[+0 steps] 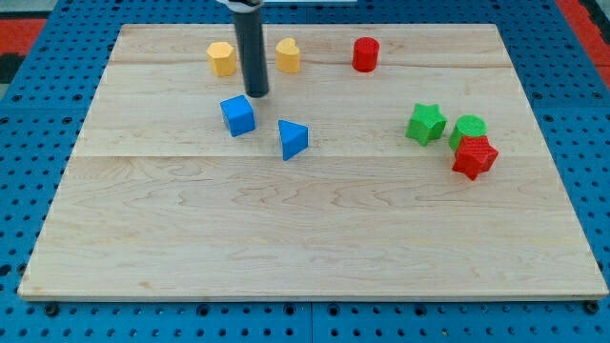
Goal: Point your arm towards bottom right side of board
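Observation:
My tip (pixel 257 94) touches the wooden board (pixel 305 229) near the view's top left, just above the blue cube (pixel 237 115) and between the yellow hexagonal block (pixel 221 58) and the yellow heart-shaped block (pixel 288 55). A blue triangular block (pixel 293 139) lies to the lower right of the tip. A red cylinder (pixel 365 54) stands at the top middle. At the right, a green star (pixel 426 124), a green cylinder (pixel 469 129) and a red star-shaped block (pixel 475 157) sit close together. The board's bottom right is far from the tip.
The board rests on a blue pegboard surface (pixel 38 314) that surrounds it on all sides. A red area (pixel 19 33) shows at the view's top left corner.

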Robot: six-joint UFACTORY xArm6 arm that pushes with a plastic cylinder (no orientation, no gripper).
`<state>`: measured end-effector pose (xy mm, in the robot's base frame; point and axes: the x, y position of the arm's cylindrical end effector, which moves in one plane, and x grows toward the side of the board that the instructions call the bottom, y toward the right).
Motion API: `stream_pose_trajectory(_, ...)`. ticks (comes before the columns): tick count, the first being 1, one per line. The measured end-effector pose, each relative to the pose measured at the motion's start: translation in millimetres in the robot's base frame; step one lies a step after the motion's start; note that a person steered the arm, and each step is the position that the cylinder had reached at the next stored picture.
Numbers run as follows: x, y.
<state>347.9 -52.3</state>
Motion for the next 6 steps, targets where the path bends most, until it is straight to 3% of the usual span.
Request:
stream_pose_trajectory(2, 93.5, 103.5)
stream_pose_trajectory(3, 162.9, 149.8)
stream_pose_trajectory(4, 211.6, 233.3)
stream_pose_trajectory(5, 185.9, 302.3)
stream_pose_trajectory(6, 157.0, 316.3)
